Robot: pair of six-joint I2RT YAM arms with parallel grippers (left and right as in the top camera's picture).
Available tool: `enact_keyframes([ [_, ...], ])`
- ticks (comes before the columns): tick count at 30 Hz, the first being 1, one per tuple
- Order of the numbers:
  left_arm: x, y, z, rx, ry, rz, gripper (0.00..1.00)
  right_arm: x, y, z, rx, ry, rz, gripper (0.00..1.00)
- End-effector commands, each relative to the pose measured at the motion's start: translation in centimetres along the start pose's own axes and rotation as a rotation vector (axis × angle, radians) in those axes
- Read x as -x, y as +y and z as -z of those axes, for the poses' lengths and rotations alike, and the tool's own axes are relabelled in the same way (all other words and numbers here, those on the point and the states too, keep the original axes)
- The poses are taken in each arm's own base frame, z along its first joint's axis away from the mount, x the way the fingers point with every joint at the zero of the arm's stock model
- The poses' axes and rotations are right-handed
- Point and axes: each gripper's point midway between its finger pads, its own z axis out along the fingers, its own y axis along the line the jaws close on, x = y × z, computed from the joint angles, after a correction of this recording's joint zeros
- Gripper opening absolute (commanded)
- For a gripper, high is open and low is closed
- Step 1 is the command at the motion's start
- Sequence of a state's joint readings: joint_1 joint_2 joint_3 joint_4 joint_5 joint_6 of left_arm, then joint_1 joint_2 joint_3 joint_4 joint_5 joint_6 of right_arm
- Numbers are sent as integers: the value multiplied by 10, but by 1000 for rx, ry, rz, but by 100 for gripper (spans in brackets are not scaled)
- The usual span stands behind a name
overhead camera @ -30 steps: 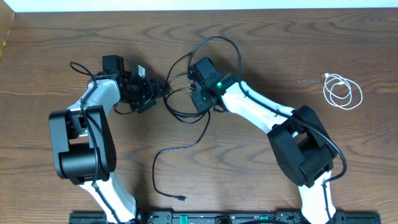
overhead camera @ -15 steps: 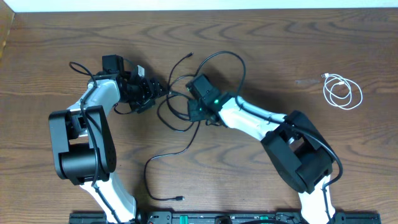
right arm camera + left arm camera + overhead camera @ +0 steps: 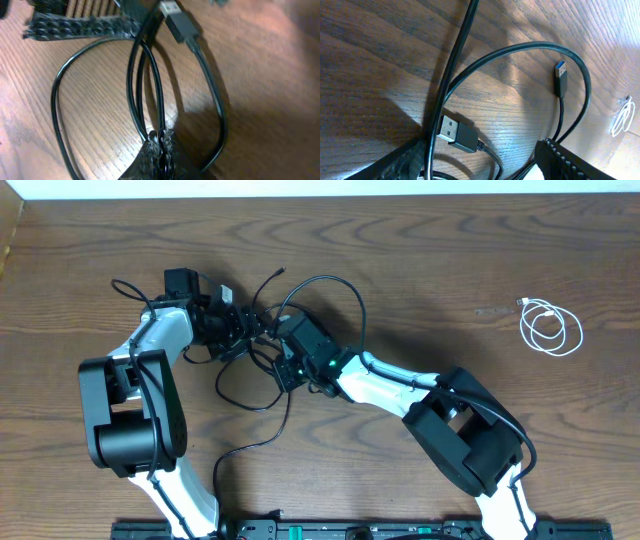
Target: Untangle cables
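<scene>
- The wooden table (image 3: 500, 240) fills the overhead view, with both arms reaching toward its upper-left centre.
- The right arm (image 3: 400, 385) is stretched from the lower right up to the left. The left arm (image 3: 130, 410) is bent up from the lower left.
- The black cables (image 3: 325, 278) lie tangled between the two grippers, left of centre. One loop arcs over the right arm's wrist. A looser loop sags below the left gripper, and a single strand (image 3: 270, 438) trails down toward the lower left.
- The white cable (image 3: 545, 330) is coiled flat at the upper right, well apart from the black tangle, with its plug end at the coil's upper left.
- The left gripper (image 3: 250, 330) is seen with its fingers (image 3: 395, 160) spread wide in the left wrist view. Cable lies between them, and no grip is shown.
- The right gripper (image 3: 161, 142) is pinched closed on strands of the black cables, which rise from between its tips toward the top of the right wrist view.
- One USB plug (image 3: 451, 131) lies between the left fingers, its long axis slanted and its metal end pointing to the upper left.
- A second plug (image 3: 561, 77), with a blue insert, lies almost vertical in the frame, its metal end pointing to the top.
- The plug (image 3: 175, 17) between the left fingers is also seen at the top of the right wrist view, with its metal end pointing to the upper left.
</scene>
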State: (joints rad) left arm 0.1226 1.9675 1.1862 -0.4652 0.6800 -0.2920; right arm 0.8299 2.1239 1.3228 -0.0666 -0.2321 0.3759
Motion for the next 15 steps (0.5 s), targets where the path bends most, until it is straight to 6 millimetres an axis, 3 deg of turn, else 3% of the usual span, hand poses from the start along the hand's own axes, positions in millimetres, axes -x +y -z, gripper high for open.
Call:
enact_keyframes([
  [1, -1, 15, -2, 65, -3, 19, 75, 4, -3, 0, 12, 3, 80, 3],
  [7, -1, 15, -2, 65, -3, 19, 75, 26, -16, 21, -5, 77, 162, 12],
  [15, -1, 15, -2, 65, -3, 19, 75, 36, -34, 30, -34, 78, 228, 67],
])
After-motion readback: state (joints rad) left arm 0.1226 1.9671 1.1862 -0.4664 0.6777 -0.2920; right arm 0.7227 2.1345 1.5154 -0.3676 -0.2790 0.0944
